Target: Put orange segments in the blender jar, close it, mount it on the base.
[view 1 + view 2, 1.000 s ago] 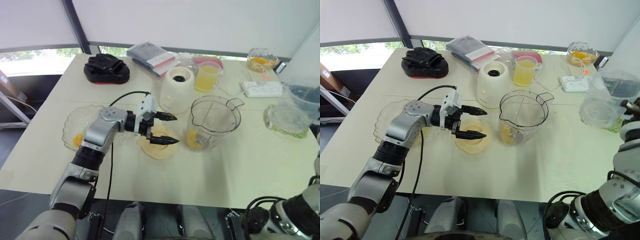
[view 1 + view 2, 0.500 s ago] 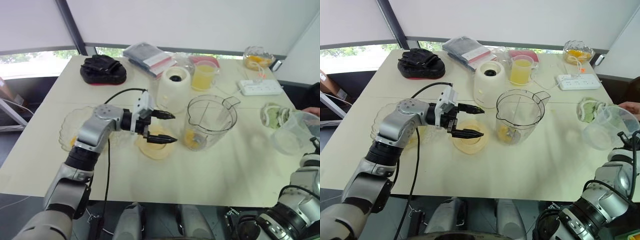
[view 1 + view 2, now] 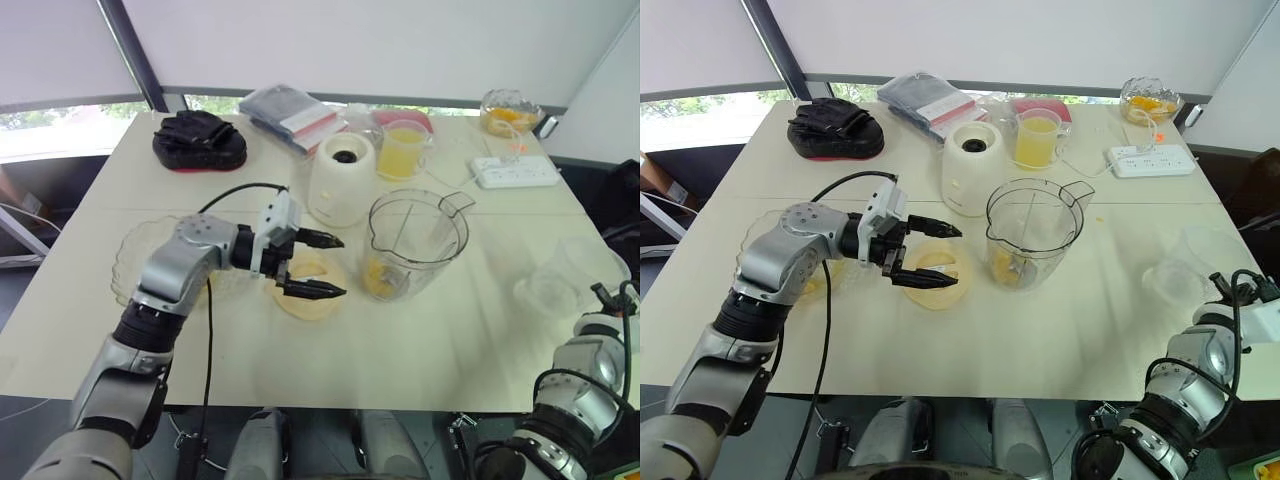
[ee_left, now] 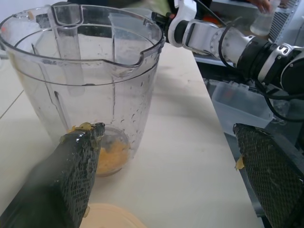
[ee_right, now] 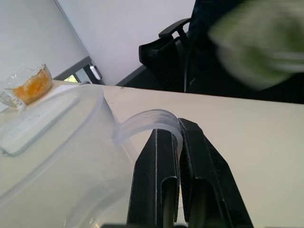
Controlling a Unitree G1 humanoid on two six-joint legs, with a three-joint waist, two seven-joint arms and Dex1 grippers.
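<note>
The clear blender jar stands open at the table's middle, with orange segments at its bottom. Behind it and to the left sits the cream blender base. A cream lid lies flat left of the jar. My left gripper hovers open over that lid with nothing between its fingers, pointing at the jar. A glass plate with an orange piece is at the left. My right gripper is shut on the handle of a clear plastic jug near the right edge.
A cup of orange juice, a white power strip and a glass bowl of orange pieces stand along the back right. A black bundle and flat packets lie at the back left.
My right arm has brought the clear jug down from the upper right to low over the table's right edge. The left gripper stays open over the lid. The camera has shifted.
</note>
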